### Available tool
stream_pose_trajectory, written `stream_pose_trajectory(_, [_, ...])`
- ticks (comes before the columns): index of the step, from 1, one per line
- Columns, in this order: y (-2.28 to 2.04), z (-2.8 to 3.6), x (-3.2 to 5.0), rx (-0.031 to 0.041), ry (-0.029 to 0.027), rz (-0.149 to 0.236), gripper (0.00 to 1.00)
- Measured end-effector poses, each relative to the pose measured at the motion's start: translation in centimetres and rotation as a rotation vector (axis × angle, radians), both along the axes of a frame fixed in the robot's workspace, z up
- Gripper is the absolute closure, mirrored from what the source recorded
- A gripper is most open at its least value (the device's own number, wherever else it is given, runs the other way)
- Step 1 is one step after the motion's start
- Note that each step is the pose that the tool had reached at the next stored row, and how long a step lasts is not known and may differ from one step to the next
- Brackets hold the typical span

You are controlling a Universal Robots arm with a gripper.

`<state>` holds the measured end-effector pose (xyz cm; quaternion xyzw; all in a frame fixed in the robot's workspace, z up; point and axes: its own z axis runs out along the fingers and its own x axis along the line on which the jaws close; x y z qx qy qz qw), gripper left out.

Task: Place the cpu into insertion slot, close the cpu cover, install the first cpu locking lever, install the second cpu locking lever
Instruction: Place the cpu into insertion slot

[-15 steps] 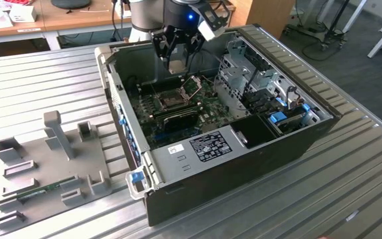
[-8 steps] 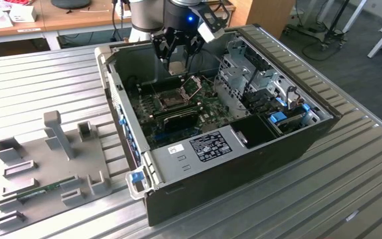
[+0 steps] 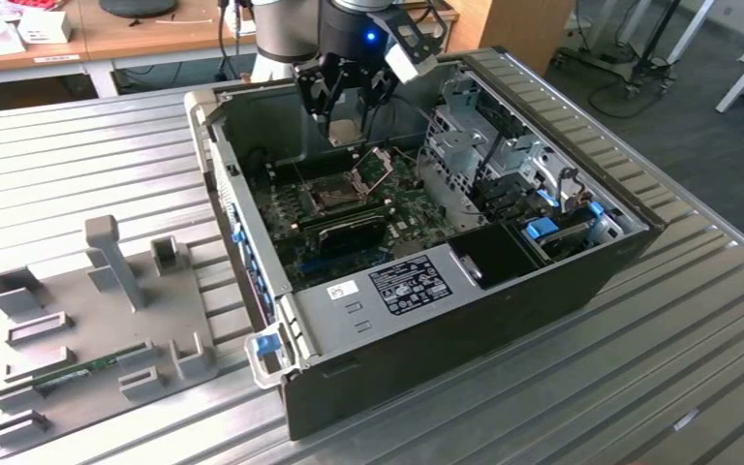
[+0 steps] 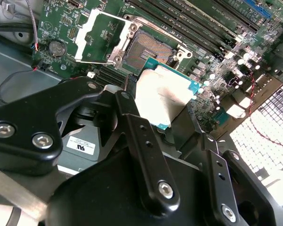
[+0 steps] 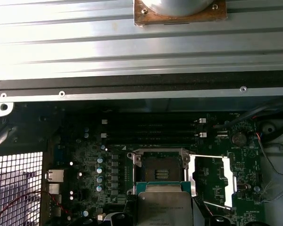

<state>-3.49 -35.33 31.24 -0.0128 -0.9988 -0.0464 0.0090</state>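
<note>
My gripper hangs inside the open computer case, shut on the cpu, a flat square chip with a silvery top. The chip floats above the green motherboard, just beside the insertion slot, not touching it. In the first wrist view the cpu lies right next to the dark insertion slot. The cpu cover stands swung open to one side of the slot, as a silvery hollow frame. I cannot tell the locking levers apart from the cover's thin edges.
The case walls and a metal drive cage close in around the board. Long black memory slots run beside the socket. On the slatted table at the exterior view's left, a grey fixture holds a memory stick.
</note>
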Motion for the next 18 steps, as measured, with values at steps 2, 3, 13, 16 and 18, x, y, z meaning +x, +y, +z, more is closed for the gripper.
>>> stream_pose_trajectory(2, [0.00, 0.00, 0.00, 0.0000, 0.0000, 0.000, 0.45])
stream_pose_trajectory(3, [0.00, -0.01, 0.00, 0.0000, 0.0000, -0.003, 0.45])
stream_pose_trajectory(13, [0.00, -0.22, 0.00, 0.0000, 0.0000, -0.149, 0.45])
stream_pose_trajectory(16, [0.00, -0.30, 0.00, 0.0001, 0.0000, -0.202, 0.45])
stream_pose_trajectory(18, [0.00, -0.36, 0.00, 0.0001, -0.0001, -0.238, 0.45])
